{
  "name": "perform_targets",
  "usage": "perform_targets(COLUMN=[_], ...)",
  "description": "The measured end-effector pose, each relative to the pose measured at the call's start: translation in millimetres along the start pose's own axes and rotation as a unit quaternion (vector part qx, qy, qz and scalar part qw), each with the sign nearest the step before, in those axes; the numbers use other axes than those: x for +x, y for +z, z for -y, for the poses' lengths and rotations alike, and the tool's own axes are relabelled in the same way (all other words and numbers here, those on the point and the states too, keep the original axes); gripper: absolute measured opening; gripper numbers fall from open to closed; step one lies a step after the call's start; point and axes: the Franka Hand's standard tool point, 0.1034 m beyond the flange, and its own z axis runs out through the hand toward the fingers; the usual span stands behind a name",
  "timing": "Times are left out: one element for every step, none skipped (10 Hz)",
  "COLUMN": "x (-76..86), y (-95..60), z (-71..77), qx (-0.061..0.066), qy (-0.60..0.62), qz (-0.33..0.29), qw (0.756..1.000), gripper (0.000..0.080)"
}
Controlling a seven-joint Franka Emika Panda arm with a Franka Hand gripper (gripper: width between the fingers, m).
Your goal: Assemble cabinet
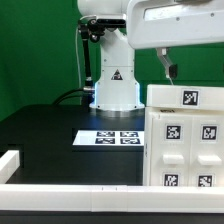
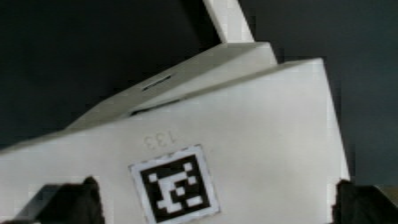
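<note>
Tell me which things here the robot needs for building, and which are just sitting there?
For the job:
- cabinet
- robot's hand

Just sitting there:
- marker board
- white rail along the table's front edge

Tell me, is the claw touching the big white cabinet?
Cannot tell. In the wrist view the claw's dark fingers flank the cabinet, but their tips are cut off; the exterior view is too coarse.

cabinet (image 1: 186, 140) upright at exterior view's right on table (image 1: 45, 135), claw (image 1: 169, 71) just above, marker board (image 1: 110, 139) beside
</note>
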Motion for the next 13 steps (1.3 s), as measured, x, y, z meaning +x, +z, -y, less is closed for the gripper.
perform_targets(x=[-0.5,-2.5,-3.4,-1.7,-2.0,-1.9,-1.3,-1.1,-0.9,-0.3,2.9,2.7,3.0], y=[0.3,1.3,0.8,0.3,0.6,0.6,0.8,0.9,0.9,0.3,-2.3,-2.4,0.9], z=[0.4,2.9,4.3,0.5,0.5,0.5,-1.1,-1.7,-2.2,-2.2,0.0,-0.2,-2.8], qx=[-0.003,-0.024,-0.026,-0.029,-0.042,-0.043,-0.043,-0.043,-0.044,-0.046,-0.064,-0.073,-0.079], qy=[-0.025,-0.119,-0.207,-0.281,-0.351,-0.373,-0.387,-0.425,-0.459,-0.504,-0.578,-0.652,-0.697], qz=[-0.001,-0.006,-0.004,0.000,0.004,0.005,0.006,0.008,0.009,0.010,0.002,0.010,0.026], qw=[1.000,0.993,0.978,0.959,0.936,0.927,0.921,0.904,0.887,0.862,0.814,0.755,0.712], gripper=[0.0649,0.0649,0.0649,0.0649,0.0649,0.0649,0.0649,0.0649,0.0649,0.0649,0.0649,0.0649,0.0649])
